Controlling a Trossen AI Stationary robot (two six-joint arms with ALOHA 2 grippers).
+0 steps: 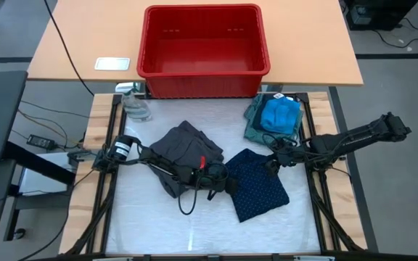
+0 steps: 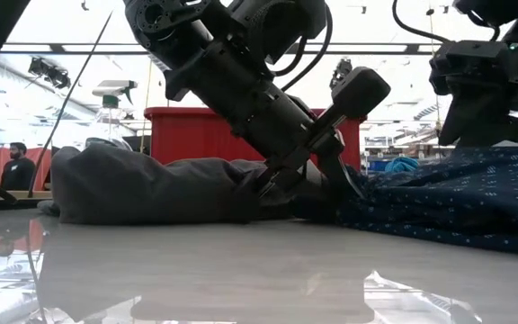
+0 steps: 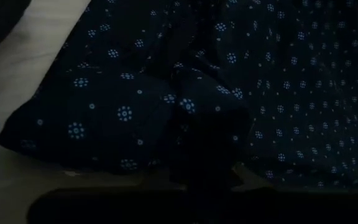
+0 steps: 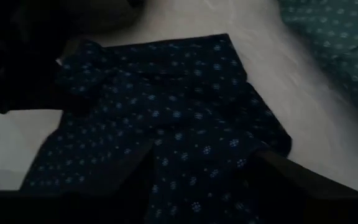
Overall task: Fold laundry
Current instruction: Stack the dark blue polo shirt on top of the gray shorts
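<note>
1. Nearest the front of the table, well short of the red bin [image 1: 203, 51], the navy dotted piece [image 1: 258, 185] lies partly folded; it looks to be the piece in hand.
2. The left gripper [image 1: 218, 179] is clamped shut on its near-left edge; the right gripper [image 1: 272, 161] hovers over its bin-side corner, jaws apart, holding nothing.
3. Closer to the bin, the charcoal-grey garment [image 1: 183, 148] lies rumpled, apparently untouched.
4. Just in front of the bin, the bright blue garment [image 1: 280, 114] sits on the grey-green shirt [image 1: 253, 127], apparently folded and stacked.
</note>
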